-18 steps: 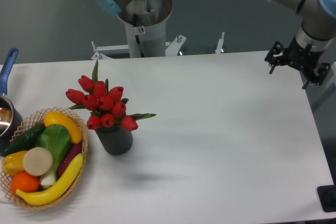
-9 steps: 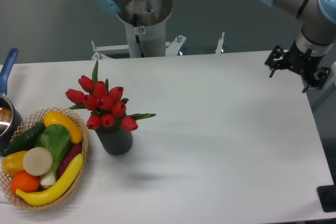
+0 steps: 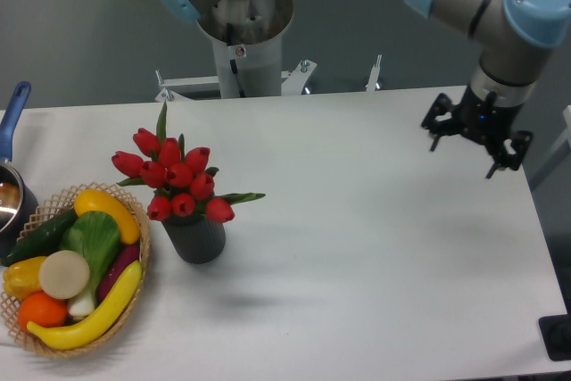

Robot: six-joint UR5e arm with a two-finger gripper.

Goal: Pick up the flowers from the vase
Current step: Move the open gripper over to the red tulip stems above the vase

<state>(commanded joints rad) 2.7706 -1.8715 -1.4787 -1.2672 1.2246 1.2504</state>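
White tabletop is filling most of what I am seeing, with a grey wall sitting behind it. Taking the vase (image 3: 195, 238) as my landmark: far to its left a blue-handled pot (image 3: 11, 176) is peeking in, and just left of it one wicker basket (image 3: 134, 260) is holding vegetables. One bunch of flowers (image 3: 176, 179), roughly ten red buds, is standing in the vase itself. I am judging it light and easily crushed, so the firmer stems just above the vase mouth look the safest hold. Well to the right of the vase, one gripper (image 3: 471, 142) is hanging above the table, carrying nothing, fingers looking spread apart.
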